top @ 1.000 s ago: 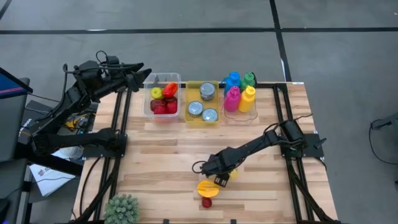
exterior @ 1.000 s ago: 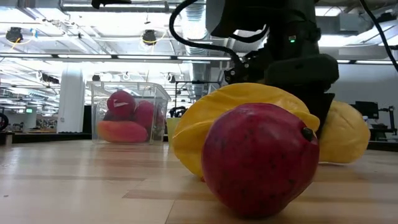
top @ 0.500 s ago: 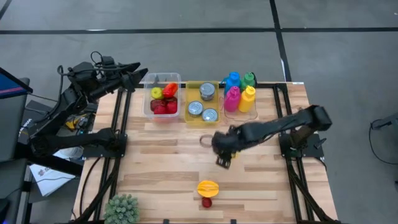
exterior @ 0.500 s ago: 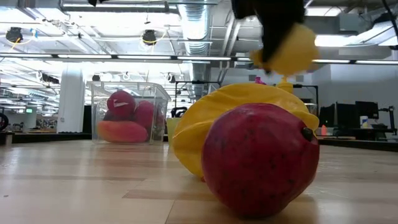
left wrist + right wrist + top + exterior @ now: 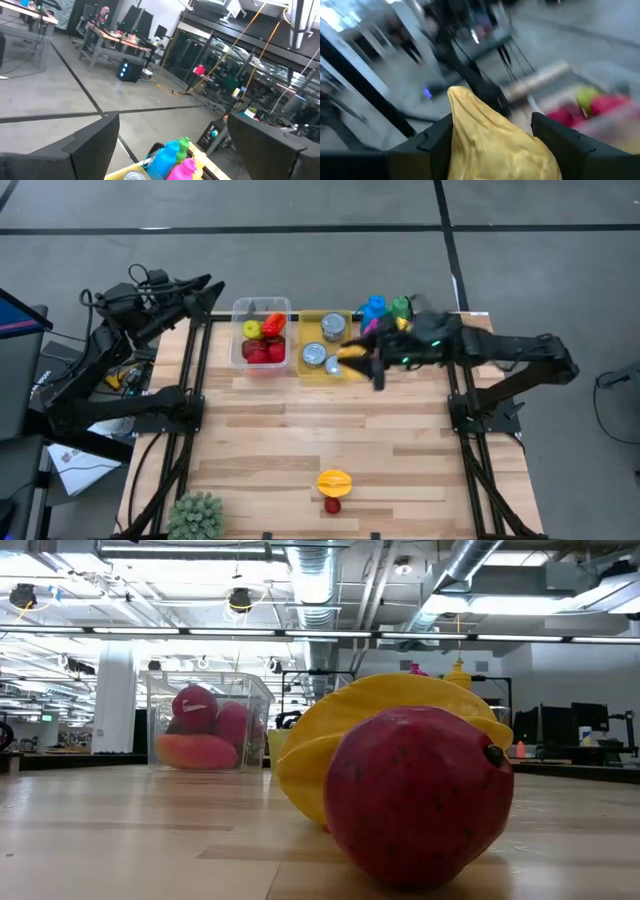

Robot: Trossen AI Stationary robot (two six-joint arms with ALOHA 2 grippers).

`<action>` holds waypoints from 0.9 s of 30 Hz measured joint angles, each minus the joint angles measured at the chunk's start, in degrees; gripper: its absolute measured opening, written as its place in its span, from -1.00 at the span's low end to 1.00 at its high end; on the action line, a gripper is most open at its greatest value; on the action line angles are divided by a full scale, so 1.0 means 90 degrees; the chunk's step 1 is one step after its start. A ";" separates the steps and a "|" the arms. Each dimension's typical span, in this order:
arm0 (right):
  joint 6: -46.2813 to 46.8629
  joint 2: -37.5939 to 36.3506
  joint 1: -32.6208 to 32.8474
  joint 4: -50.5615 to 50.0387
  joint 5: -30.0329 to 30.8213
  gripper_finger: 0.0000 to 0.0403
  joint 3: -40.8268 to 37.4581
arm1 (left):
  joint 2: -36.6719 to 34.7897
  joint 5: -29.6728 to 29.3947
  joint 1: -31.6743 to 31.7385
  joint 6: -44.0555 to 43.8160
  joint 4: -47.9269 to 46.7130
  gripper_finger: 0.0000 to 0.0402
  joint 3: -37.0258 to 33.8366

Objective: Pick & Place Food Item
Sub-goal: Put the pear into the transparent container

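Right gripper [image 5: 358,357] is up over the back of the tabletop [image 5: 300,450], jaws clamped on a pale yellow fruit [image 5: 492,137]. In the high view it hangs above the yellow bin [image 5: 325,343] with the cans [image 5: 333,326], just beside the clear bin [image 5: 262,332] of red fruit. It's a little blurry there, but I can still say which bin it's over.

Left gripper [image 5: 205,286] is parked off the back-left corner, jaws wide open, nothing in them.

Near the front edge a starfruit [image 5: 334,481] and a red fruit [image 5: 332,505] sit touching each other. The bottles [image 5: 384,320] stand in the far bin.
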 joint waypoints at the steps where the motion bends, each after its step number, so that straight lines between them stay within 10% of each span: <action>1: 0.0000 -0.0121 -0.0033 0.0198 -0.0100 0.15 0.0000 | 0.0004 -0.0047 -0.0002 0.0000 0.0000 0.78 0.0000; 20: -0.0304 -0.1283 0.0174 0.4855 -0.3879 0.16 0.0000 | 0.0090 -0.0242 -0.0001 -0.0049 0.0000 0.78 0.0001; 27: -0.0508 -0.1330 0.0443 0.5768 -0.4034 0.17 0.0000 | 0.0111 -0.0741 0.0001 -0.0051 0.0002 0.78 0.0002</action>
